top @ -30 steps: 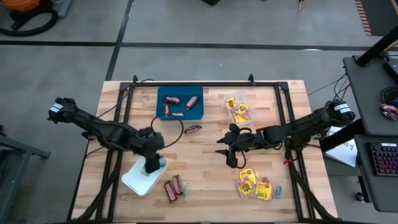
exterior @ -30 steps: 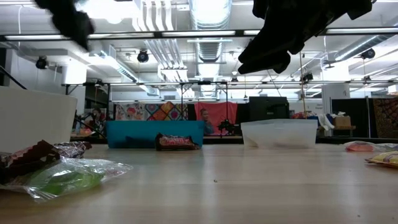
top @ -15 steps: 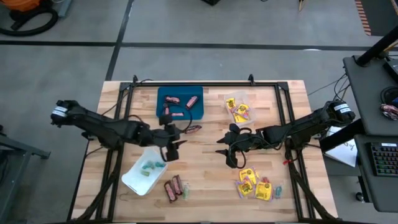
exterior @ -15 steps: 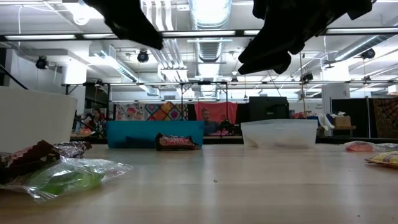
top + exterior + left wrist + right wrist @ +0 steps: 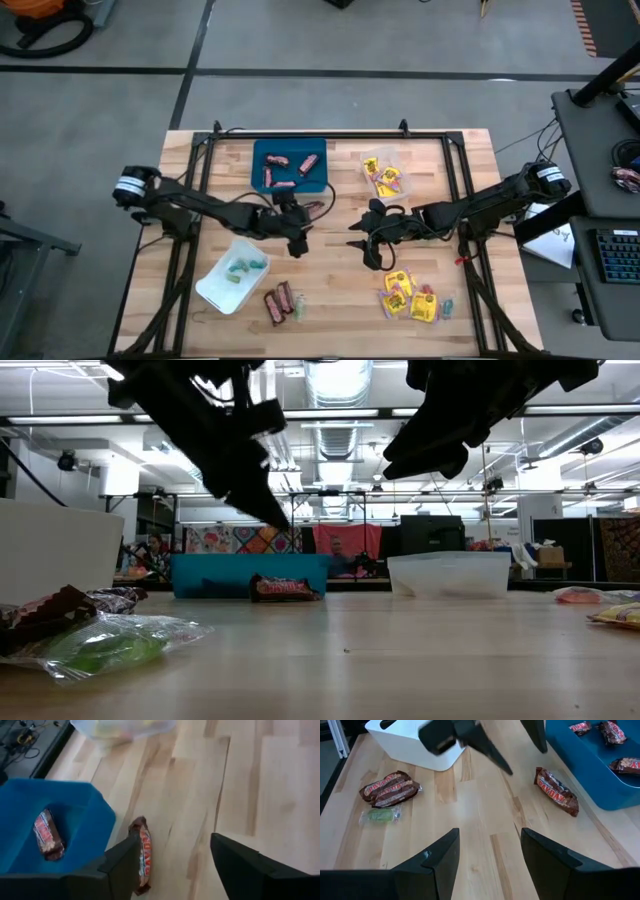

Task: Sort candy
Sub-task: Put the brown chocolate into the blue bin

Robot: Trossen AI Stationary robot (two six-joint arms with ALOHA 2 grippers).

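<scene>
Probably the light, crinkly chocolate bar (image 5: 143, 851) is best pinched across its middle; left gripper (image 5: 172, 862) fingers are spread, empty.

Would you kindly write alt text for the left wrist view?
The left tool, fingers apart, hangs over a brown-red mini bar lying on the wooden table beside the blue tray, which holds another bar.

"PAYDAY" is read on the two brown-red bars (image 5: 389, 788) lying beside the white tray (image 5: 415, 742). Print on other wrappers is not legible.
</scene>
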